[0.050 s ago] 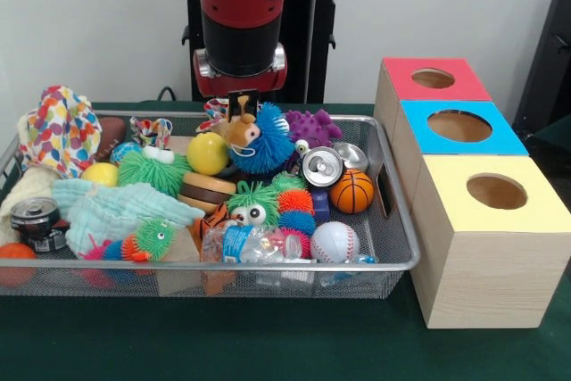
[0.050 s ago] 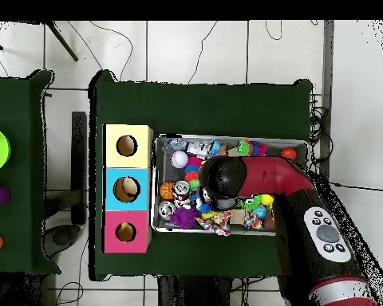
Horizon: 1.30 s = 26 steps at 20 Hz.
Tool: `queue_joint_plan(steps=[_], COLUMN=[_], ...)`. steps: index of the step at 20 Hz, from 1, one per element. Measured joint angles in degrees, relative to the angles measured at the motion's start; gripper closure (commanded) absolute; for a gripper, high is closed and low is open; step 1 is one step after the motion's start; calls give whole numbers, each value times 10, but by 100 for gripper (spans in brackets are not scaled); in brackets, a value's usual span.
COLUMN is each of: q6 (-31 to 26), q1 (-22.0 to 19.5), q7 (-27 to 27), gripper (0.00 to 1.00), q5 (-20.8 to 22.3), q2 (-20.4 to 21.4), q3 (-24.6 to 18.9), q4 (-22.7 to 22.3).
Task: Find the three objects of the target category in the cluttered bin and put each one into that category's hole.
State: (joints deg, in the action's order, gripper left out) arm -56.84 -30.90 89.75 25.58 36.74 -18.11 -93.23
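**Arm low over the cluttered bin**

The gripper (image 1: 242, 106) hangs at the wire bin's (image 1: 393, 220) far side, just above a blue spiky toy (image 1: 268, 140); whether it grips anything I cannot tell. A basketball (image 1: 352, 191) and baseball (image 1: 334, 241) lie near the three-holed box (image 1: 464, 247) on the desk (image 1: 268, 345).

The red and black arm (image 1: 241, 6) descends from above, its thick wrist section pointing steeply down. Below the silver collar, the gripper (image 1: 242, 104) shows only as a short dark piece; its fingers cannot be made out. In the overhead view the arm (image 2: 282, 179) stretches across from the base, bending at the elbow.
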Motion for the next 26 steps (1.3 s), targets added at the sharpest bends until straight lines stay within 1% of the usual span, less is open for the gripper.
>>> queue_joint_plan(steps=[8,16,26], q6=[-31,-60,-63], q1=[10,23,25], q7=[0,0,0], gripper=[100,100,100], q5=[0,0,0], q2=[16,26,30], q3=[8,10,10], q4=[10,34,40])
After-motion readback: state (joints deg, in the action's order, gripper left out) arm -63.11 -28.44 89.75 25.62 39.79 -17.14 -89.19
